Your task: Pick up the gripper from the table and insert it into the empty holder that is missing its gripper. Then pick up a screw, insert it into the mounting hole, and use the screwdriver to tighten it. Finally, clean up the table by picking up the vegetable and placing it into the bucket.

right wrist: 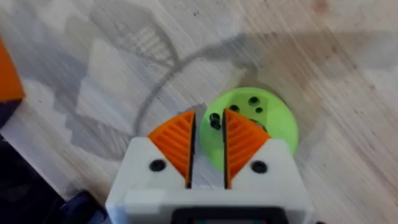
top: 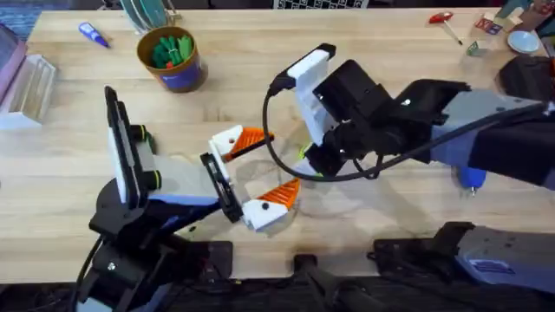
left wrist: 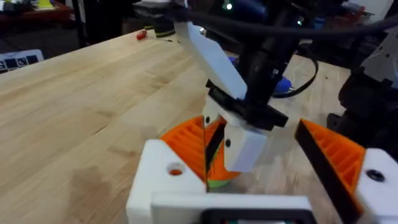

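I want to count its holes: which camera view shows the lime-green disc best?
The right wrist view: the lime-green disc lies face-up, holes visible, just beyond the right tool. Overhead shows a sliver; the left wrist shows its edge.

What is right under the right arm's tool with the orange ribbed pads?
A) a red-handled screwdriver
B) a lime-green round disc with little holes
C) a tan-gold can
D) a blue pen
B: the right wrist view shows the right arm's tool hanging just above the lime-green round disc with little holes on the light wooden table, its pads nearly together.
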### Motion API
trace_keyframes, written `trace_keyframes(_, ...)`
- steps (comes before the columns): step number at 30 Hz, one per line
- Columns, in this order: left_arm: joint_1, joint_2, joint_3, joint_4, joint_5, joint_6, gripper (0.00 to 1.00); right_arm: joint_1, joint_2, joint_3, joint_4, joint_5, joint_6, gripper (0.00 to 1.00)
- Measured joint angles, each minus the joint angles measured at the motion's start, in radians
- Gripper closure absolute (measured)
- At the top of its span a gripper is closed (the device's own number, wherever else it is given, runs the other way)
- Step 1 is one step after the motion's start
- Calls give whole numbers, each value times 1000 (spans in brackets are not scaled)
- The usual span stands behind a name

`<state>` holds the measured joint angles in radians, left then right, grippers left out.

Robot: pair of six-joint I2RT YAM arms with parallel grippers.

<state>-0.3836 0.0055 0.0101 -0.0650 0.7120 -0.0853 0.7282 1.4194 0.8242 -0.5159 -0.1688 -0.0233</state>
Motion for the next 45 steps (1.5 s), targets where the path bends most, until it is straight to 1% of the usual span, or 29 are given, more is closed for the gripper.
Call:
trace_keyframes(10, 0, 0, 0, 0, 0, 0, 91, 9, 14, 0, 6, 22, -7, 802)
trace_keyframes(12, 0, 0, 0, 0, 0, 0, 91, 9, 14, 0, 6, 30, -7, 862)
trace_keyframes(14, 0, 0, 0, 0, 0, 0, 91, 9, 14, 0, 7, 39, -7, 979)
trace_keyframes(15, 0, 0, 0, 0, 0, 0, 91, 9, 14, 0, 6, 42, -7, 991)
trace_keyframes(21, 0, 0, 0, 0, 0, 0, 92, 4, 14, 2, -5, 48, -8, 995)
trace_keyframes(25, 0, 0, 0, 0, 0, 0, 91, -21, 14, 40, -72, 50, -23, 995)
trace_keyframes(28, 0, 0, 0, 0, 0, 0, 93, -46, 4, 120, -154, 52, -44, 995)
trace_keyframes(34, 0, 0, 0, 0, 0, 0, 92, -89, -22, 381, -351, 57, -75, 995)
trace_keyframes(37, 0, 0, 0, 0, 0, 0, 92, -90, -23, 517, -431, 58, -92, 995)
trace_keyframes(41, 0, 0, 0, 0, 0, 0, 92, -83, -15, 681, -495, 59, -82, 995)
trace_keyframes(45, 0, 0, 0, 0, 0, 0, 91, -47, 43, 816, -578, 31, -68, 995)
